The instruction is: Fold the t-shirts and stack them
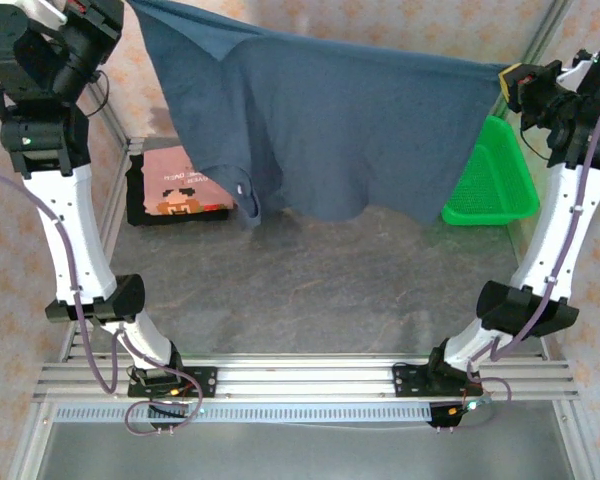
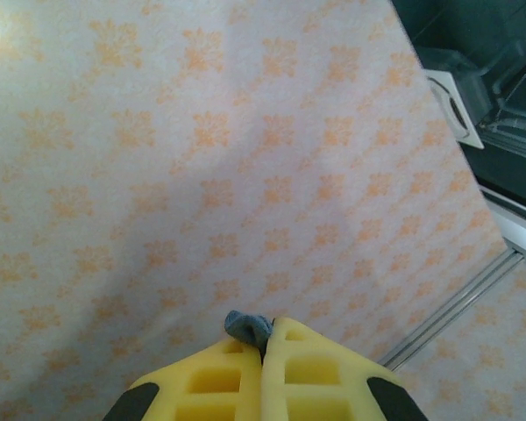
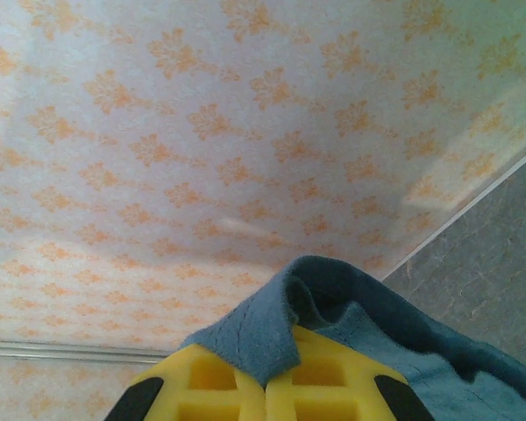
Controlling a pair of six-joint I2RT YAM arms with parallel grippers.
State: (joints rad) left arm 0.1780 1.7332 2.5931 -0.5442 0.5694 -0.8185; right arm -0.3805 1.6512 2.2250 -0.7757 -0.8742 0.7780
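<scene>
- The left end effector (image 2: 263, 340) has its yellow fingers (image 2: 210, 381) pressed together on only a small tuft of the slate-blue t-shirt (image 1: 330, 130). So thin a bite could slip under the hanging weight and drop that side onto the surface (image 1: 310, 300).
- The right end effector (image 3: 265, 373) pinches a thicker, rolled fold of the same shirt. With uneven grips the cloth may come down skewed.
- The shirt hangs in the air between the two arms and sags in the middle. One sleeve dangles close to the salmon-pink t-shirt (image 1: 180, 185), which lies folded on the black t-shirt (image 1: 138, 212) at the back left. A careless lowering could drag across that stack and rumple it.
- The green basket (image 1: 495, 175) stands near the shirt's right edge, and its mesh could snag the cloth.
- The blue shirt is a soft, matte knit that falls in loose folds. The pink one carries a pixel-face print. The basket is rigid plastic lattice, and the surface is grey, mottled and smooth-looking.
</scene>
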